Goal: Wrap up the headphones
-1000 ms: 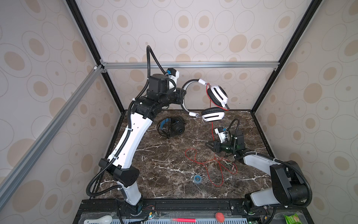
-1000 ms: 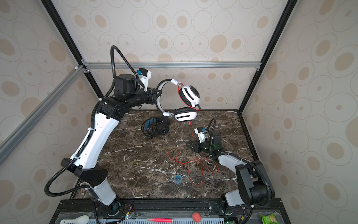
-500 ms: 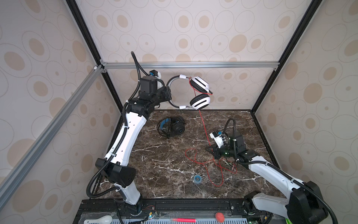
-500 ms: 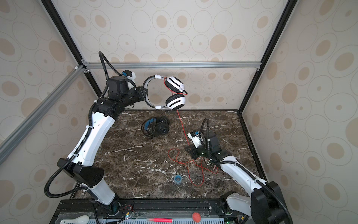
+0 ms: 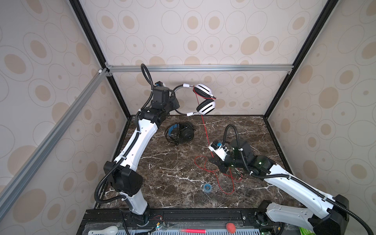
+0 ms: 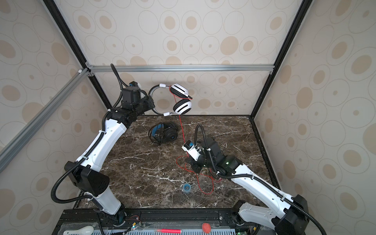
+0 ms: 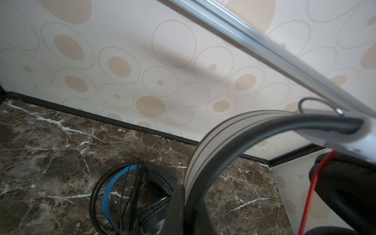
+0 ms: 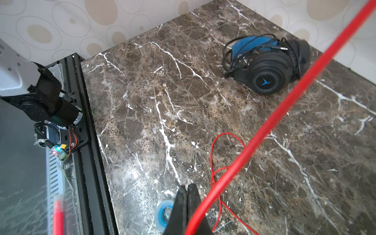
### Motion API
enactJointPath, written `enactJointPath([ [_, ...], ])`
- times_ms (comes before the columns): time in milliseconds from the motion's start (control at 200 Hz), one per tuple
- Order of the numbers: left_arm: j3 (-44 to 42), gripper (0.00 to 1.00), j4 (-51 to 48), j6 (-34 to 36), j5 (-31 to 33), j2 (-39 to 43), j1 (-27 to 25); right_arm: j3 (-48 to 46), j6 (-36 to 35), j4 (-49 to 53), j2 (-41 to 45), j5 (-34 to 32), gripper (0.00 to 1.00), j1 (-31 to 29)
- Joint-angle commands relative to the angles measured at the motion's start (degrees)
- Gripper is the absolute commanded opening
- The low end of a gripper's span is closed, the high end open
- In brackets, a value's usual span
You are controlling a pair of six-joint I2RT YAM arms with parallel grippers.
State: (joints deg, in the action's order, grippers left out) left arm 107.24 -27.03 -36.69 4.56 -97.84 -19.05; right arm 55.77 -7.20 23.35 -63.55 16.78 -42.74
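Marble table [image 5: 162, 183]: black headphones [image 5: 181, 133]; left gripper [image 5: 175, 102] holds white headphones [image 5: 204, 91].

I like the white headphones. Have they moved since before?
Yes: the white headphones shifted left and up in a top view, nearer the silver rail on the back wall.

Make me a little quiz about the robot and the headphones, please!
1. True or false: the white headphones lie flat on the table.
2. Pick one: the cord running from them down to the right gripper is A green, B red, C yellow.
3. What rests on the table near the back wall?

Key
1. False: the left gripper holds them up in the air.
2. B.
3. The black headphones, with their own cord bundled on them.
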Motion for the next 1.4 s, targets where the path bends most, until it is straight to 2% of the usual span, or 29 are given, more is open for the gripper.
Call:
enactJointPath([
  [0, 0.1, 0.00, 6.0, -2.4, 5.8, 1.3, -0.6, 3.1, -3.3, 5.5, -1.2, -1.8, 0.00, -1.7],
  [235, -5.3, 0.00, 3.6, 3.2, 10.7, 2.2, -3.9, 11.8, -5.7, 8.0, -4.7, -0.8, 0.00, -2.5],
  [470, -10.4, 0.00, 0.1, 15.1, 15.8, 3.2, -9.4, 26.6, -12.0, 16.5, -10.7, -4.4, 0.00, -2.5],
  [605, -10.2, 0.00, -3.6, 22.0, 13.1, 2.2, -11.8, 36.1, -15.0, 23.0, -16.0, -10.4, 0.00, -2.4],
  [705, -12.1, 0.00, -4.5, 26.4, 10.1, 3.6, -13.4, 39.7, -16.5, 24.6, -18.2, -14.1, 0.00, -1.5],
  [920, -18.7, 0.00, -3.7, 29.9, 1.1, 10.1, -13.9, 44.3, -13.7, 25.7, -20.7, -16.7, 0.00, 5.5],
  [1195, -23.2, 0.00, -2.1, 31.2, -9.8, 15.3, -15.1, 45.0, -9.6, 25.9, -23.2, -16.9, 0.03, 13.9],
  [1310, -24.1, 0.00, -1.6, 31.5, -15.1, 16.7, -15.1, 42.9, -5.1, 22.6, -22.9, -10.3, 0.04, 18.4],
  [1390, -24.2, 0.00, -1.3, 31.5, -18.2, 17.4, -15.2, 41.0, -4.7, 20.5, -22.4, -8.9, 0.05, 19.4],
])
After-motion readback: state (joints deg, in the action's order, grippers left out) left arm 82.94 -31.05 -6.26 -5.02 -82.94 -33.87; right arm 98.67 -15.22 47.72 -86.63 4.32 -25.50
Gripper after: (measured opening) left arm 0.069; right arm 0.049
